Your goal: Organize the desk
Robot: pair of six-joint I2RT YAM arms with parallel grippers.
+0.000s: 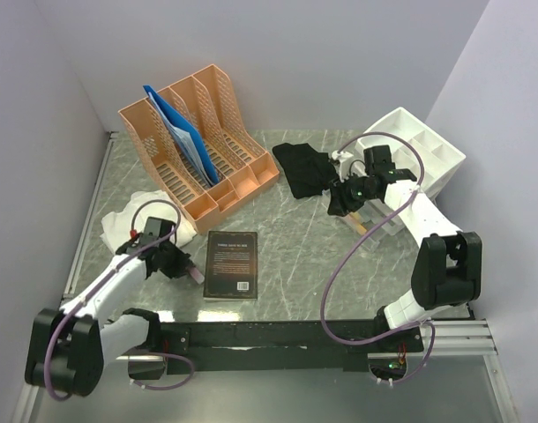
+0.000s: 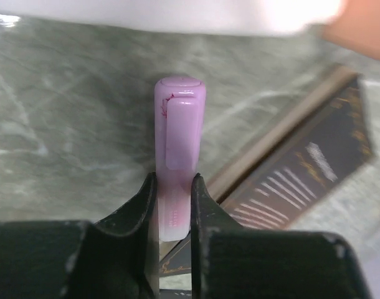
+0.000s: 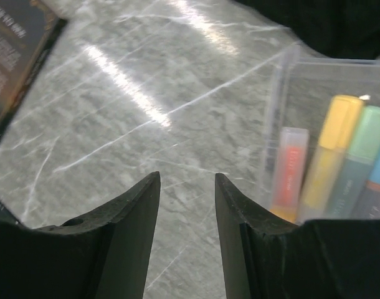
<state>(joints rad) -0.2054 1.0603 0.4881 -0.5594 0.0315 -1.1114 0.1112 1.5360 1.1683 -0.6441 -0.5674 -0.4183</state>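
The desk (image 1: 295,247) is a grey-green marble top with a black rail along the near edge. My left gripper (image 1: 183,266) (image 2: 173,187) is shut on a pink highlighter (image 2: 179,143) (image 1: 195,275), held just left of a dark book (image 1: 231,263) (image 2: 302,180). My right gripper (image 1: 342,201) (image 3: 187,180) is open and empty above bare desk. Beside it stands a clear box (image 3: 283,124) (image 1: 377,222) holding several highlighters (image 3: 333,156).
An orange file rack (image 1: 198,145) with a blue folder (image 1: 183,132) stands at the back left. A black cloth (image 1: 304,167) lies at the back middle. A white organiser (image 1: 419,150) is at the back right. White cloth (image 1: 123,220) lies at the left.
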